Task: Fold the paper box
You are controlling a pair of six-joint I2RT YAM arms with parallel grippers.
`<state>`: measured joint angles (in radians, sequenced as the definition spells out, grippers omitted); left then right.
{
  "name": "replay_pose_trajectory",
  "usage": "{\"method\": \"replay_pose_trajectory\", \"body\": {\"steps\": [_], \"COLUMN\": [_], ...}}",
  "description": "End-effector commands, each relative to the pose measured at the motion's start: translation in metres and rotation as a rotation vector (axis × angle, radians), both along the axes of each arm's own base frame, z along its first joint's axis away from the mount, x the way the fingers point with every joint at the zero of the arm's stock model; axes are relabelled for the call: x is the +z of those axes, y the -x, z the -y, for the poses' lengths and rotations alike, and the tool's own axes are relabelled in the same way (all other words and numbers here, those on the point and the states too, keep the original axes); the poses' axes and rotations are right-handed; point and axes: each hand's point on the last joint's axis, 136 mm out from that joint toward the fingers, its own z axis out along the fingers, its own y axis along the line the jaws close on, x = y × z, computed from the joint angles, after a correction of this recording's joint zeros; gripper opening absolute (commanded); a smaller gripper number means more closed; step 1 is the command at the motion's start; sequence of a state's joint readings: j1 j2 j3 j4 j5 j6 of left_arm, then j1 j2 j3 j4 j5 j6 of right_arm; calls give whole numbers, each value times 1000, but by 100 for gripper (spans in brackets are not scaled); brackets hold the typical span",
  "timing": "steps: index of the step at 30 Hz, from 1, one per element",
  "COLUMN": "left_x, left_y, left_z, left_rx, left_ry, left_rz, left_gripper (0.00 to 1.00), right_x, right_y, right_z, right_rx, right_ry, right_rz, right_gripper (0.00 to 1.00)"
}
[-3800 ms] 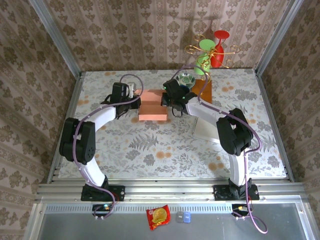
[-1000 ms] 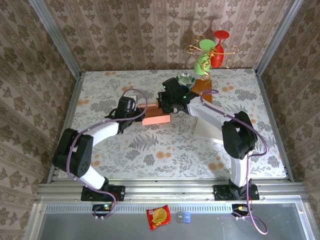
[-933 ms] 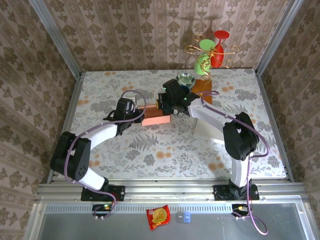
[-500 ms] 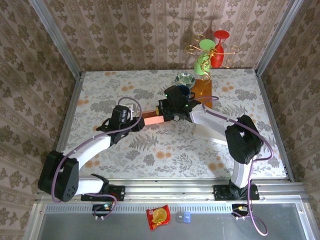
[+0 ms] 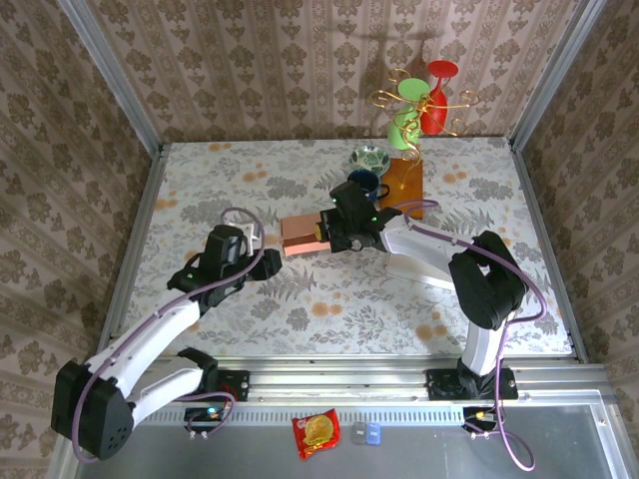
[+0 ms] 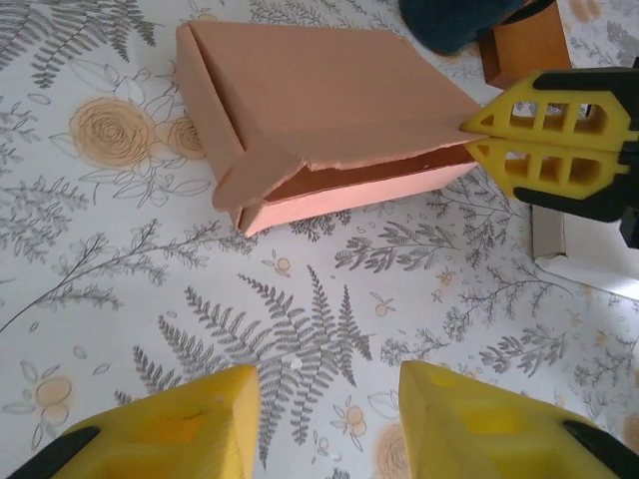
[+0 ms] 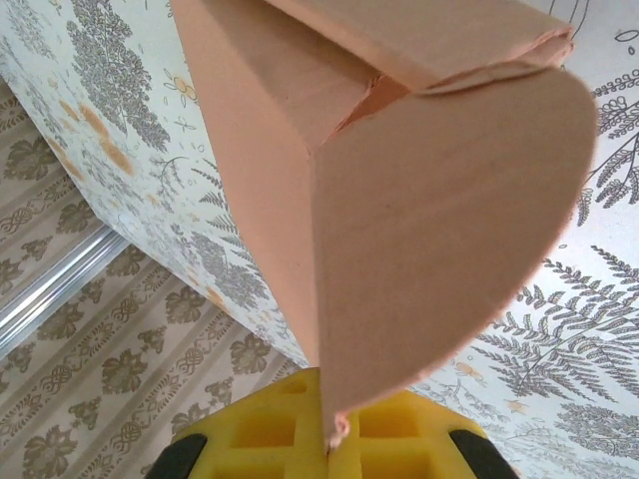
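The paper box (image 5: 301, 237) is a salmon-pink carton lying on the floral table, its lid folded down and one rounded side flap sticking out. My right gripper (image 5: 327, 231) is shut on the box's right end; in the right wrist view a rounded flap (image 7: 439, 230) runs down between the yellow fingers (image 7: 270, 429). In the left wrist view the box (image 6: 319, 110) lies ahead, with the right gripper's yellow fingers (image 6: 549, 145) pinching its right corner. My left gripper (image 6: 329, 399) is open, with only tablecloth between its jaws, and sits near and left of the box (image 5: 268, 261).
Behind the box stand a dark cup (image 5: 361, 186), a brown wooden block (image 5: 404, 178), a glass bowl (image 5: 371, 158) and a gold stand with green and red goblets (image 5: 419, 100). A white sheet (image 5: 409, 264) lies under the right arm. A snack packet (image 5: 318, 431) lies on the near rail.
My left gripper has let go of the box, pulled back toward the near left and opened wider. The right gripper has let go, turned and closed again on the box's right end, and the box has shifted slightly toward me.
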<state>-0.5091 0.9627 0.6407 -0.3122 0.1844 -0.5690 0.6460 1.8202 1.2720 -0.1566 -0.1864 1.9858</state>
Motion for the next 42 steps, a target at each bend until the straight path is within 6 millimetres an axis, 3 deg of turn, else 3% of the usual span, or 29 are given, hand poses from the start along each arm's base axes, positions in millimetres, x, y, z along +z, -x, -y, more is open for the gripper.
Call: {"method": "replay_pose_trajectory", "body": {"steps": [1, 5, 10, 19, 22, 25, 32, 37, 42], "left_x": [12, 18, 11, -19, -29, -39, -56, -63, -73], "left_y": [3, -12, -31, -55, -64, -74, -89, -95, -97], "left_z": [-8, -16, -13, 2, 7, 10, 14, 14, 11], "left_rx": [46, 114, 129, 94, 81, 71, 37, 15, 1], "left_ry": [3, 73, 142, 160, 170, 176, 166, 144, 94], "left_rz": [-42, -81, -180, -287, -307, -330, -364, -378, -398], "left_gripper": [42, 44, 44, 45, 45, 45, 46, 46, 45], "right_x": [11, 1, -12, -38, -44, -45, -40, -15, 9], "right_y": [8, 15, 20, 40, 47, 49, 56, 53, 50], "right_z": [0, 2, 3, 10, 13, 16, 25, 43, 69], "right_rx": [38, 79, 120, 164, 174, 185, 237, 316, 427], "right_ry": [-4, 12, 22, 54, 63, 76, 107, 175, 285], "right_rz": [24, 43, 66, 31, 20, 24, 15, 90, 193], "right_gripper": [0, 0, 0, 1, 8, 22, 40, 51, 52]}}
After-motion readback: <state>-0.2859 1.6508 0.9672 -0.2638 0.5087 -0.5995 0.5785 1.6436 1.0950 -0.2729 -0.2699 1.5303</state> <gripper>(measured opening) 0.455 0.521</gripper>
